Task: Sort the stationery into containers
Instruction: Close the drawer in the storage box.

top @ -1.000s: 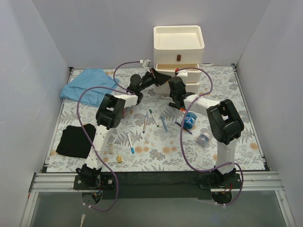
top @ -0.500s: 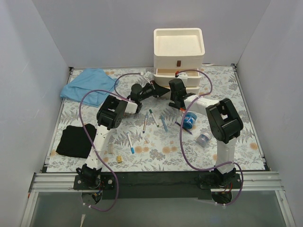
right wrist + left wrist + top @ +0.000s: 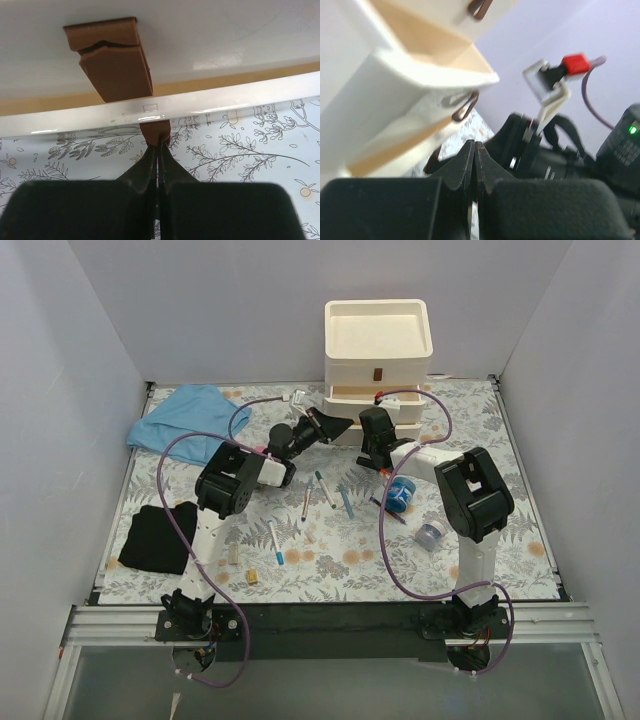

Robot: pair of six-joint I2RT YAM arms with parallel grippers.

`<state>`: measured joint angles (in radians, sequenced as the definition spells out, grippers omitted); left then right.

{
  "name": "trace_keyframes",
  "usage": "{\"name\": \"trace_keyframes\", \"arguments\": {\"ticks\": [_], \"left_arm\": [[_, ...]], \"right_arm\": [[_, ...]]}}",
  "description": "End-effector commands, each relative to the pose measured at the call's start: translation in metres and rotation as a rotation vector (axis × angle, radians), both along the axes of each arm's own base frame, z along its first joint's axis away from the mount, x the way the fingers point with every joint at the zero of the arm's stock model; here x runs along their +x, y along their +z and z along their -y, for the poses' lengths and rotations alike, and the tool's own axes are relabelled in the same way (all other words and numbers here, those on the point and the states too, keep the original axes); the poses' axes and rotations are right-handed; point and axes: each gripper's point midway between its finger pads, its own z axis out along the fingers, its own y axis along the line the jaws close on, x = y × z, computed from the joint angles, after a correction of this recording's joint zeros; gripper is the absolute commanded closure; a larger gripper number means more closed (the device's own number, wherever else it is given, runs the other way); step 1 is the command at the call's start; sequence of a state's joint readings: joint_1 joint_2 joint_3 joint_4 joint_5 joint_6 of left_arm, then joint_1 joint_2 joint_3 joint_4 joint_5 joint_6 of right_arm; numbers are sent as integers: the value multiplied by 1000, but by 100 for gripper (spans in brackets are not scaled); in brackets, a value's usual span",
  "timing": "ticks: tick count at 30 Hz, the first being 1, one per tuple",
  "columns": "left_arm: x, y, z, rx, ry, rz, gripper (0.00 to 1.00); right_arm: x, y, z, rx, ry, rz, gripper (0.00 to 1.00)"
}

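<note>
The containers are a cream drawer unit at the back; its drawers stand partly pulled out. My right gripper is shut, pinching the reddish-brown handle of a lower drawer; another handle shows above it. From above, the right gripper sits against the drawer fronts. My left gripper is shut on nothing, just left of them. The stationery lies on the mat: pens, a blue tape roll, a clear-blue box and tan blocks.
A light-blue cloth lies at the back left and a black cloth at the near left. The right arm's wrist fills the space just beyond my left fingertips. White walls close in the floral mat on three sides.
The left gripper has dropped back from the drawer fronts, nearer the mat. The pulled-out drawer shows less of its inside. The right gripper has stayed at the drawers.
</note>
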<state>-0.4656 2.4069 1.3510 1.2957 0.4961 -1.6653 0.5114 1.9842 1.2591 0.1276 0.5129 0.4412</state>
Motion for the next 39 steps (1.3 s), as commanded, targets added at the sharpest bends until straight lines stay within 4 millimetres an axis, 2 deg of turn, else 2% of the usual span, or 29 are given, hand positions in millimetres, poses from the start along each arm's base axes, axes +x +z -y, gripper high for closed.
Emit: {"name": "trace_keyframes", "arguments": {"ticks": [1,5,6,8,9,10,12,13,14,17,24,26,27,29,31,32,37,39], "left_arm": [[20,52,8,-79,148,135,100],[37,47,13,-57,289,150,100],[41,39,16,-43,296,141,100],[43,42,25,-43,300,162,100],[44,38,28,-34,299,164,100],[45,45,32,-39,299,179,100],[47,39,37,-25,291,166,100],[50,44,40,-29,290,170,100],[52,38,42,-15,288,157,100],[55,36,44,-1,294,174,100],[35,42,43,7,237,208,100],[40,32,46,37,235,181,100],[45,39,50,39,234,202,100],[49,31,51,55,236,200,100],[51,37,55,49,225,224,100],[54,31,56,58,217,207,100],[64,43,63,33,208,207,100],[68,35,65,42,209,187,100]], "right_arm": [[-7,-8,8,-6,-28,-20,99],[-3,-4,9,1,-34,-11,99],[-3,-4,10,1,-35,-11,99],[0,-3,13,-2,-49,-5,99],[0,-3,16,-1,-54,-6,99],[-1,-3,18,1,-57,-7,99],[-2,-5,21,2,-59,-15,99],[-4,-6,22,2,-61,-18,99],[-5,-7,22,6,-59,-21,99],[-8,-9,20,19,-49,-30,99],[-8,-5,18,33,-39,-24,99],[-11,-6,14,37,-29,-33,99],[-14,-7,14,33,-30,-40,99],[-16,-4,13,34,-29,-35,99],[-19,-3,13,32,-25,-36,99],[-20,-4,14,31,-25,-39,99],[-25,-7,18,24,-29,-43,99],[-25,-5,17,25,-29,-38,99]]}}
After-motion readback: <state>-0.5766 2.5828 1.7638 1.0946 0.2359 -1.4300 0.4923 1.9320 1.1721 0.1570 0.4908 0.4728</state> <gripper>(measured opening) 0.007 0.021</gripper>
